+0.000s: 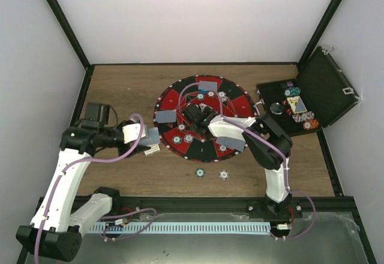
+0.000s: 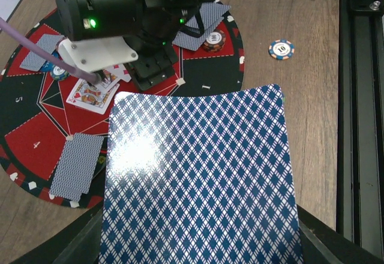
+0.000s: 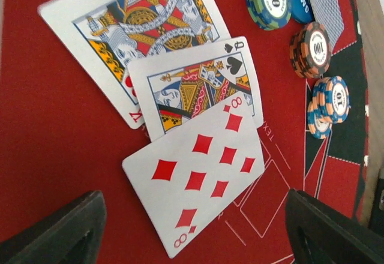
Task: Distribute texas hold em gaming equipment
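**Left arm holds a card or pack beside the mat, right arm stands open over its centre**

The blue-backed card or pack [image 2: 198, 180] fills most of the left wrist view. The left end effector [image 1: 148, 139] is closed across its width and holds it just outside the left rim of the round mat [image 1: 174, 99]. Whether it is one card or a pack, I cannot tell. Its back is glossy and shows a glare, so I judge the card stock light, thin, a little bendable and slippery. A grip on the two long sides, as here, suits it well, but a hard squeeze may bow it.

The right end effector [image 3: 195, 240] is over the centre of the mat, its fingers spread wide with nothing between them. Under it lie three overlapping cards, face up: the eight of diamonds [image 3: 198, 174] on top, then the queen of spades [image 3: 192, 84], then the king of hearts [image 3: 132, 24]. Lying flat on the mat, they offer no free edge, so I think one must be slid or tilted before it can be gripped.

Small stacks of chips [image 3: 312, 48] stand on the mat beside these cards. Two loose chips [image 1: 199, 171] lie on the wooden surface [image 1: 126, 90] just off the near rim of the mat. They look stiff and heavier than cards and are best taken across the striped rim. Face-down cards [image 2: 75, 165] lie in the outer fields of the mat. The black case [image 1: 327, 90] stands open to the right of the mat.
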